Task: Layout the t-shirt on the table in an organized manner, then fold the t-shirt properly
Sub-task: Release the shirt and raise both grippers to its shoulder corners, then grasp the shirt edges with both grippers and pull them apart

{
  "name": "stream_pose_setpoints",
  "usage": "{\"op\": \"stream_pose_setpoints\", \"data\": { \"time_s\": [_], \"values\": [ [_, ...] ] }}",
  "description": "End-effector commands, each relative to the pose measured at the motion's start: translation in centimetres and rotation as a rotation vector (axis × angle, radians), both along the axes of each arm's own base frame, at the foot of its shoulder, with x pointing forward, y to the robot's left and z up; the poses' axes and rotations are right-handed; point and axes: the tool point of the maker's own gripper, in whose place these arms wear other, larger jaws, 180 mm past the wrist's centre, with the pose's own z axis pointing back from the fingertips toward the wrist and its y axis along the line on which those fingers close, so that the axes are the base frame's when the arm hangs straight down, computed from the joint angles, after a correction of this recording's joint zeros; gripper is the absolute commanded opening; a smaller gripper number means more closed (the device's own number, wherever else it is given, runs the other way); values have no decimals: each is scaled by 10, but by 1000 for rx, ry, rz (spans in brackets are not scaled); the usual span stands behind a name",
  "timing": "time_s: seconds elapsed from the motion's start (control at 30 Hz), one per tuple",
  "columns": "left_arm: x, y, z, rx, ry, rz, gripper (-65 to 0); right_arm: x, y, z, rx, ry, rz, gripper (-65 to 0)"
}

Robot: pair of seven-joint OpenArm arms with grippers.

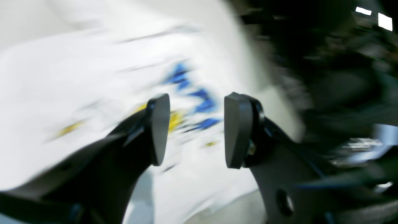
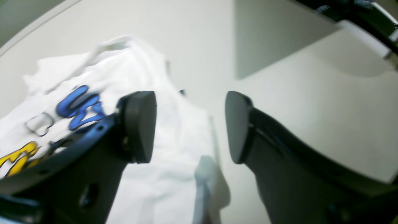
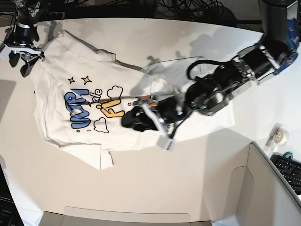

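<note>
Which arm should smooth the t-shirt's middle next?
Probably the left: its open pincer hangs over the shirt's printed front, while the right pincer is beside one edge.

Bright light washes the off-white table (image 3: 160, 188) pale in the base view, soft shadows darken its left edge, and motion blur smears the t-shirt's print (image 1: 186, 93) in the left wrist view.

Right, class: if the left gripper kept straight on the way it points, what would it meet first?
Probably the printed front of the t-shirt, seen between the left gripper's open fingertips; how far off is unclear.
</note>
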Motion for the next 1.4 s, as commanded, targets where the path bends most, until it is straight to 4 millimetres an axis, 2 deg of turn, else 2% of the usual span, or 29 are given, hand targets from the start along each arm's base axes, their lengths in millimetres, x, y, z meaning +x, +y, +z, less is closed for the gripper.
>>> {"op": "stream_pose_setpoints", "data": {
  "time_s": [0.0, 0.1, 0.13, 0.2, 0.3, 0.37, 0.43, 0.53, 0.73, 0.93, 1.13, 1.2, 1.3, 1.37],
  "values": [
    [1, 2, 19, -31, -38, -8, -386, 2, -5, 21, -51, -58, -4, -286],
    [-10, 32, 2, 27, -11, 12, -390, 3, -3, 20, -46, -53, 2, -280],
    [-16, 43, -6, 60, 11, 10, -407, 7, 5, 17, -31, -56, 23, -281],
    [-29, 63, -23, 139, 70, -12, -488, 17, 32, 7, 19, -49, 91, -283],
    [-50, 96, -51, 205, 189, 6, -646, 34, 77, -5, 94, -47, 200, -289],
    [-65, 115, -67, 246, 258, 16, -650, 42, 95, -8, 120, -51, 252, -349],
    [-77, 134, -82, 323, 290, 20, -646, 50, 104, -8, 118, -54, 290, -459],
    [-94, 164, -107, 463, 315, 34, -646, 57, 102, -5, 57, -45, 313, -649],
    [-115, 196, -140, 675, 276, 45, -646, 66, 102, -17, 0, 79, 338, -650],
    [-132, 206, -159, 795, 244, 24, -644, 76, 92, -25, -73, 113, 311, -650],
    [-150, 219, -171, 869, 248, 1, -644, 84, 77, -60, -99, 204, 283, -650],
    [-156, 230, -173, 899, 260, -7, -644, 86, 73, -70, -109, 230, 279, -650],
    [-163, 234, -175, 910, 272, -17, -644, 92, 68, -76, -133, 248, 274, -650],
    [-164, 245, -174, 941, 273, -21, -644, 97, 66, -76, -150, 252, 270, -650]
  ]
}}
